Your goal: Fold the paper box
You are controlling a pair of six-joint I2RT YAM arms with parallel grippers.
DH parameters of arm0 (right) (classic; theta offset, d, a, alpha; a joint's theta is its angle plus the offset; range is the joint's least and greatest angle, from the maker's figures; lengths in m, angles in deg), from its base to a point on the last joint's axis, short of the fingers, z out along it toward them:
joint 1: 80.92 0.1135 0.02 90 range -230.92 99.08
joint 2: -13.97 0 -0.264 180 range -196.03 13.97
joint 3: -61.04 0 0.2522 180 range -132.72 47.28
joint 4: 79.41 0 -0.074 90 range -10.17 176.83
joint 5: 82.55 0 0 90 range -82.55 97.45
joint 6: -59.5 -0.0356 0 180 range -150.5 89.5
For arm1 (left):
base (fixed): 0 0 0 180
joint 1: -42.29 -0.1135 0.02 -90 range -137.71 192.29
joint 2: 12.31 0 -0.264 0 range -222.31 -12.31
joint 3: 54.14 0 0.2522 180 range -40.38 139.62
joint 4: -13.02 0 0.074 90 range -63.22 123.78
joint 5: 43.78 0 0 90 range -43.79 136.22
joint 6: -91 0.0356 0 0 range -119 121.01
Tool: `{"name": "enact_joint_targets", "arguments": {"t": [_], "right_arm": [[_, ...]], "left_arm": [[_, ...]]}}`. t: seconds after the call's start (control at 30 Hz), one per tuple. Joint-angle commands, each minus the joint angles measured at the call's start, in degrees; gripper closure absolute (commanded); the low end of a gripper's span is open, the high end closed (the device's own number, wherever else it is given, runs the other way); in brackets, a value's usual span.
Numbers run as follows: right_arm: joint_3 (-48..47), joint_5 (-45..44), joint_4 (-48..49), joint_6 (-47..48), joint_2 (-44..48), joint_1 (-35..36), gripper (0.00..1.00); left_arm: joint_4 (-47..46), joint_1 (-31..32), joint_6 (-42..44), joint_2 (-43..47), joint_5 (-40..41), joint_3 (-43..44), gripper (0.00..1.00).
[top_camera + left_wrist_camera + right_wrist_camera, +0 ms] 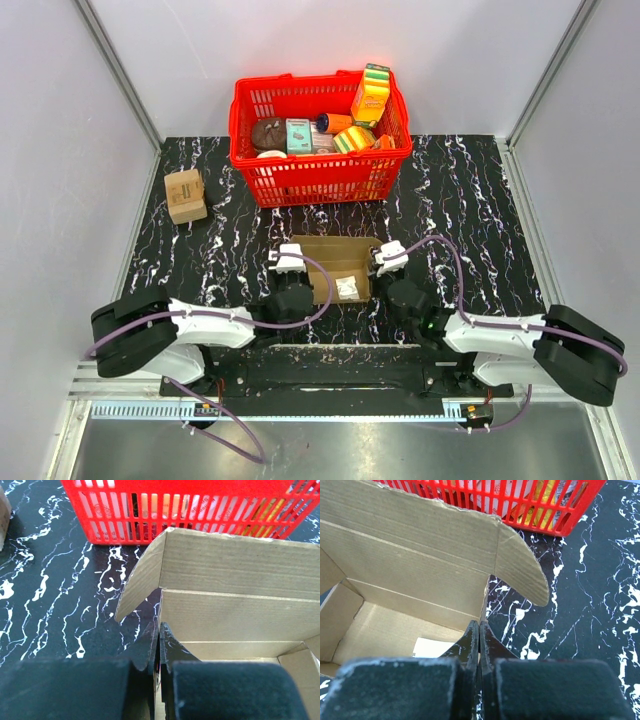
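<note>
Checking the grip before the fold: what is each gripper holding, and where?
Both are shut on the paper box: left gripper pinches its left side wall, right gripper its right side wall.

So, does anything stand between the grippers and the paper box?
Nothing visible: the left gripper and the right gripper are each shut on a side wall of the paper box. The red basket stands beyond it.

A: Paper box [335, 268], condition?
B: Plain brown corrugated cardboard, partly erected, open side up. Far wall upright and creased along its length; a rounded flap splays outward at each end.
A: Location?
B: Base flat on the table [470, 200], near the red basket [320, 175], not touching.
</note>
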Motion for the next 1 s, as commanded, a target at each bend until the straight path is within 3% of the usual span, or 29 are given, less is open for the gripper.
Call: {"name": "enact_joint_targets", "arguments": {"t": [0.0, 0.23, 0.53, 0.97], "right_arm": [[-0.3, -0.5, 12.4, 2.3, -3.3, 0.5, 1.0], [1.2, 1.3, 13.0, 1.2, -3.6, 0.5, 1.0], [2.2, 2.3, 6.4, -2.5, -0.8, 0.5, 1.0], [2.7, 2.2, 2.4, -7.9, 0.0, 0.5, 1.0]], "left_arm": [[-12.0, -1.5, 4.8, -1.2, -2.4, -0.3, 1.0], [-14.4, -1.6, 3.1, -2.6, -3.5, -3.4, 1.0], [-12.4, -0.7, 2.0, -0.1, -5.0, -6.5, 1.0], [-10.8, 3.7, 3.1, -0.9, -1.4, -6.3, 1.0]]}}
